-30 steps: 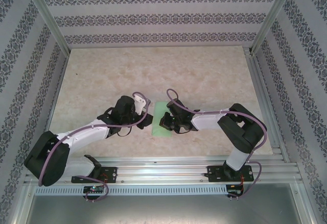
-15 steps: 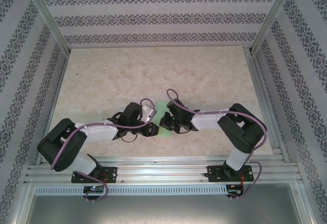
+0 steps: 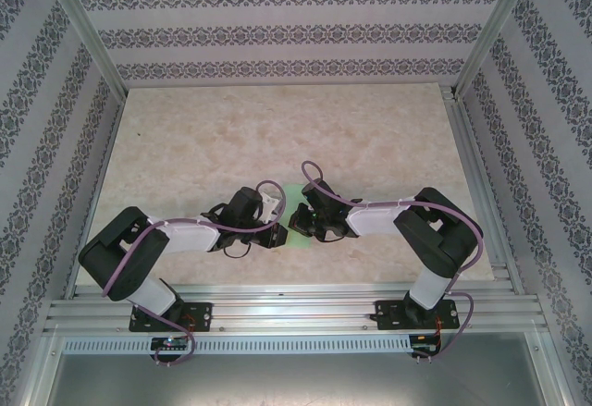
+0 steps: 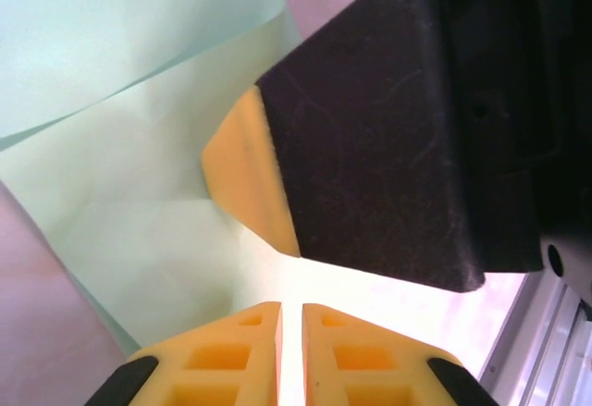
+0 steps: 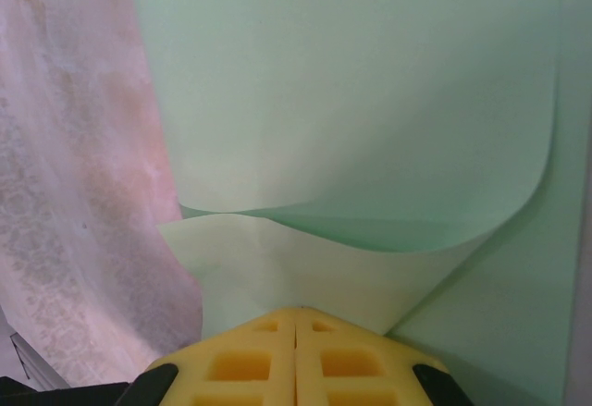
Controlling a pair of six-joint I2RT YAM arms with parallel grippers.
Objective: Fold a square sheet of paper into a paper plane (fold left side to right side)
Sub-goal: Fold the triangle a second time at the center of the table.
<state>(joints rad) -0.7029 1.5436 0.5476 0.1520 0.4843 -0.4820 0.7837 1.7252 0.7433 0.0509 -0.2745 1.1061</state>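
From the left, the white-and-black left arm reaches low across the pale marbled tabletop (image 3: 277, 129) to the middle of the near edge. The left gripper (image 3: 276, 232) sits at the left border of the square sheet of thin mint-green paper (image 3: 292, 191). In its wrist view the left gripper (image 4: 290, 341) has its yellow fingertips drawn almost together, a thin slit between them and nothing seen in it, poised over the paper (image 4: 139, 193). The paper lies between the two grippers, one layer curling up over another. Just to the right, the right gripper (image 3: 298, 224) touches the paper with a yellow pad (image 4: 242, 179). Its own view shows the right gripper (image 5: 296, 332) clenched tight against the pale lower layer, while the curled flap (image 5: 351, 101) arches beyond; whether it nips an edge I cannot tell
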